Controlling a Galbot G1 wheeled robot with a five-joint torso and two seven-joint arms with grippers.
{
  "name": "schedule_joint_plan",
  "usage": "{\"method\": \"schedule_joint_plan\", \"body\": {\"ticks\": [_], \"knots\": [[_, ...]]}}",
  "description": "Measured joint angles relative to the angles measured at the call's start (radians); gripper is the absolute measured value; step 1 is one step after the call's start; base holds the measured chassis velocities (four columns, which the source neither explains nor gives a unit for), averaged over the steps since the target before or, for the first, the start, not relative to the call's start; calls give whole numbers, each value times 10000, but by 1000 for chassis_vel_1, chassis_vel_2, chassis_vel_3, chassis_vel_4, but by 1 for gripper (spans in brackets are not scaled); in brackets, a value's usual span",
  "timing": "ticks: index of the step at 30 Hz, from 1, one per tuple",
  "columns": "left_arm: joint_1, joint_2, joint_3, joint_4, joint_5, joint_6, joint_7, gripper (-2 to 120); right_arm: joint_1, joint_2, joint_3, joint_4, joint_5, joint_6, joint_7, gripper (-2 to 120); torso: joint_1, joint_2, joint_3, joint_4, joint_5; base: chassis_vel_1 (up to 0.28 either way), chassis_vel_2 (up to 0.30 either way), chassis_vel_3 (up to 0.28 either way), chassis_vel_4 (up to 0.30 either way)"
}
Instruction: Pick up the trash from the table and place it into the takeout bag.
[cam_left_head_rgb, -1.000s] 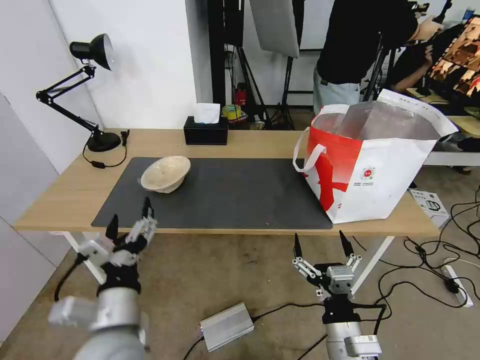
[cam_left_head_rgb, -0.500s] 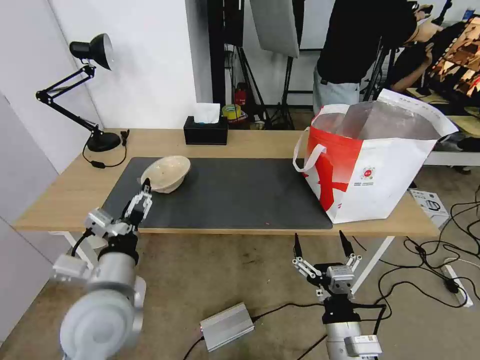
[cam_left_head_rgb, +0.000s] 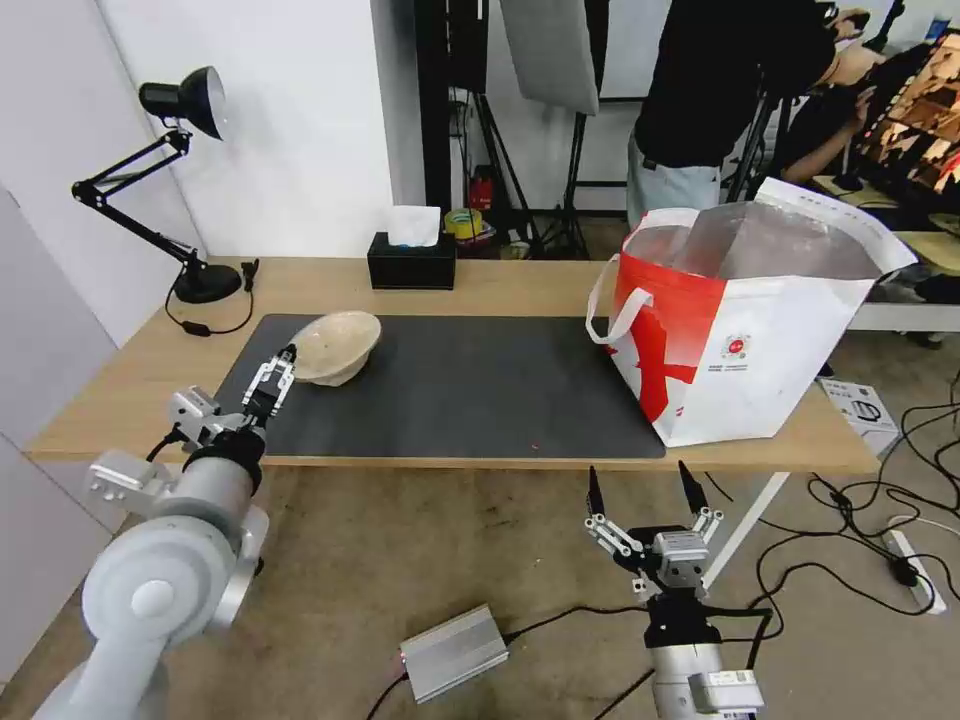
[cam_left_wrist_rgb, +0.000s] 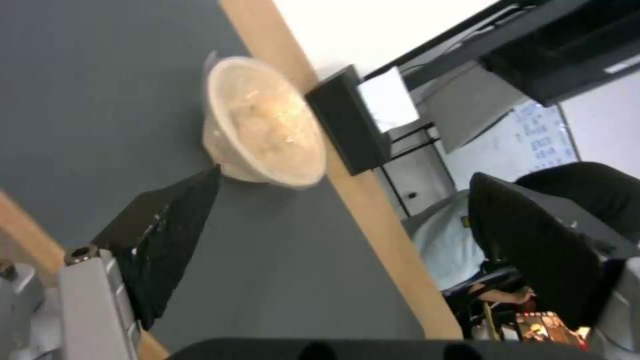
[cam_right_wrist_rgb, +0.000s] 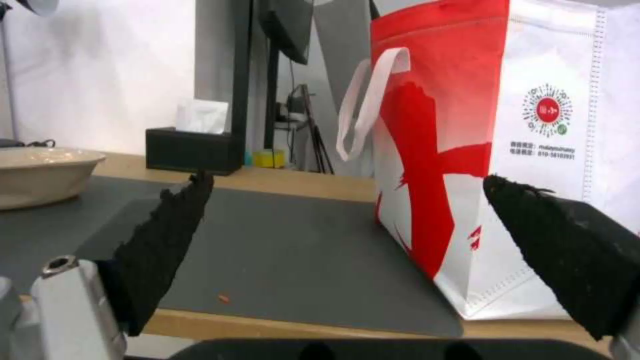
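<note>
One beige pulp bowl (cam_left_head_rgb: 333, 346) on your table's (cam_left_head_rgb: 500, 285) mat, just ahead of the wide-open left gripper (cam_left_head_rgb: 262, 385), both fingers still short of it. Right gripper (cam_left_head_rgb: 641, 490), spread, parked below the edge.

Beige bowl (cam_left_head_rgb: 334, 346) on dark grey mat (cam_left_head_rgb: 470, 395), light-wood table (cam_left_head_rgb: 140, 385), white bag (cam_left_head_rgb: 745, 335) with red panel, white handles, silver lining and small round red logo, black tissue box (cam_left_head_rgb: 411, 266), black lamp (cam_left_head_rgb: 170, 170)
</note>
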Motion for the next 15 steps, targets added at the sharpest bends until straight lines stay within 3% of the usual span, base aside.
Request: {"method": "schedule_joint_plan", "body": {"ticks": [15], "knots": [[-968,426,139,549,-985,247,-890,100,0,0,-1,0,0,2,0,100,0,1,-1,1,0,0,0,0,0]]}}
